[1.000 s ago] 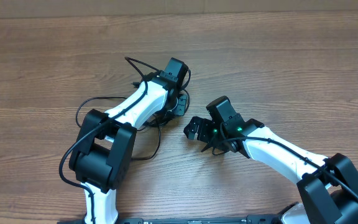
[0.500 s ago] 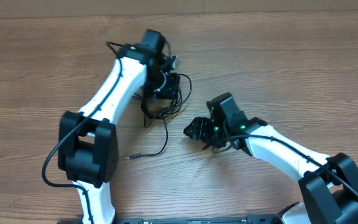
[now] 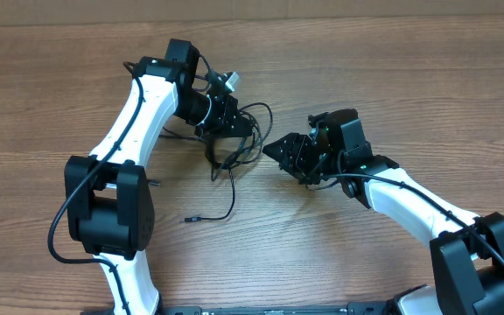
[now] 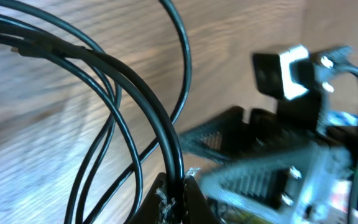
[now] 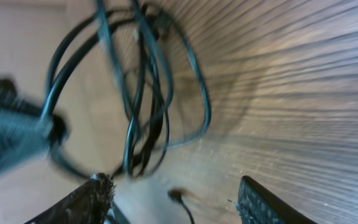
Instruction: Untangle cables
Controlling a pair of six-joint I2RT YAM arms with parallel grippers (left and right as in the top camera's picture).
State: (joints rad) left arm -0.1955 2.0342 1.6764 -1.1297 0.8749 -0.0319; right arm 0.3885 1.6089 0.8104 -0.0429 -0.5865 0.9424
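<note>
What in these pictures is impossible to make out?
Overhead: how many cables there are; strands overlap and the left gripper covers some.
Overhead: the loose plug is too small to identify.
Right wrist: the tangle's crossings, smeared by blur.
Left wrist: the cables run off the top and left edges.

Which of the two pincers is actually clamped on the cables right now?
The left pincer: its jaws are shut on the black cables. The right pincer stands open beside the bundle, gripping nothing.

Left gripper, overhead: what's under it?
The cables hang in loops from the shut left gripper, trailing onto the table. Where the strands cross directly beneath the gripper is covered by it.
</note>
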